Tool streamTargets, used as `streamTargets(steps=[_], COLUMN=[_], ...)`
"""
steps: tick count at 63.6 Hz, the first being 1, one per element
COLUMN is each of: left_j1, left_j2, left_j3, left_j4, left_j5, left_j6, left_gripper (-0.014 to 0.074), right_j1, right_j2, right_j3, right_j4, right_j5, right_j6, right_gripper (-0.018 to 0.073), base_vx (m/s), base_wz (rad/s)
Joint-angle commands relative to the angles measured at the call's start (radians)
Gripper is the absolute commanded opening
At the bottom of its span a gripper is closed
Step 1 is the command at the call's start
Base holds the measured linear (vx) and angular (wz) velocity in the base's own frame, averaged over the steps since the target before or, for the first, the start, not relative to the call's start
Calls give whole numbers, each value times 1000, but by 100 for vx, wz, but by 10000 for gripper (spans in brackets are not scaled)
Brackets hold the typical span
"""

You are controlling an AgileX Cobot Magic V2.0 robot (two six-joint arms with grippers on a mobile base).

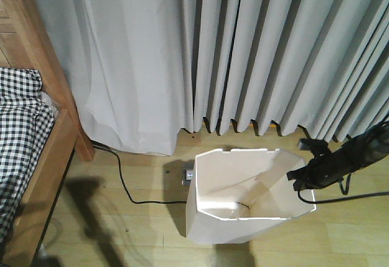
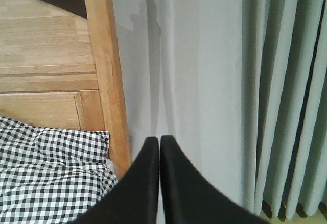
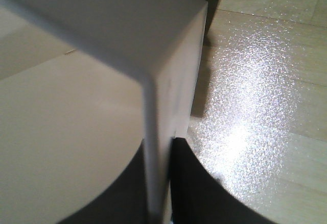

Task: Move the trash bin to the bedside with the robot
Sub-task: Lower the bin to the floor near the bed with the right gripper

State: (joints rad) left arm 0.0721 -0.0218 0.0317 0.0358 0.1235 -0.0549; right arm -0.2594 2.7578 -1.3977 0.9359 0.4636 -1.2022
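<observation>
The white trash bin (image 1: pixel 237 230) is held up over the wooden floor below the curtains, its cream inside showing. My right gripper (image 1: pixel 302 179) is shut on the bin's right rim. In the right wrist view the right gripper (image 3: pixel 158 140) has one black finger inside and one outside the bin wall (image 3: pixel 173 71). The bed (image 1: pixel 58 151), with a light wooden frame and checked bedding (image 1: pixel 18 121), lies at the far left, a stretch of floor away from the bin. My left gripper (image 2: pixel 156 140) is shut on nothing and faces the bedpost (image 2: pixel 104 71) and the bedding (image 2: pixel 51 178).
Grey curtains (image 1: pixel 255 48) hang along the whole back wall down to the floor. A black cable (image 1: pixel 124 188) runs across the floor from the bed's corner toward a small grey box (image 1: pixel 188 174) beside the bin. Another black cable (image 1: pixel 346 200) trails from the right arm.
</observation>
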Motion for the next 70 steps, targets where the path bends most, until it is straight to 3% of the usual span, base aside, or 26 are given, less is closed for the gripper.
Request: streamTargets(steps=[1, 17, 26, 41, 49, 70], left_j1=[-3, -3, -3, -3, -3, -3], left_j2=[-5, -5, -5, -5, -5, -5], left_j3=[-24, -24, -24, -24, -24, -24], left_j4=[-2, -2, -2, -2, -2, -2], left_j5=[-73, -73, -73, -73, -73, -73], left_j6=[-4, -4, -4, -4, -4, -4], left_gripper=[-6, -6, -6, -6, -6, -6], right_j1=[-4, 43, 80, 122, 141, 148], right_j2=[-15, 132, 187, 267, 290, 316], right_j3=[-65, -210, -285, -428, -489, -535], right_j4=[43, 18, -66, -302, -359, -426], right_j5=[148, 145, 118, 127, 145, 181], right_j6=[14, 117, 231, 430, 527, 593], right_gripper=[0, 7, 11, 19, 32, 176], base_vx=[0, 0, 0, 0, 0, 0], base_wz=[0, 0, 0, 0, 0, 0])
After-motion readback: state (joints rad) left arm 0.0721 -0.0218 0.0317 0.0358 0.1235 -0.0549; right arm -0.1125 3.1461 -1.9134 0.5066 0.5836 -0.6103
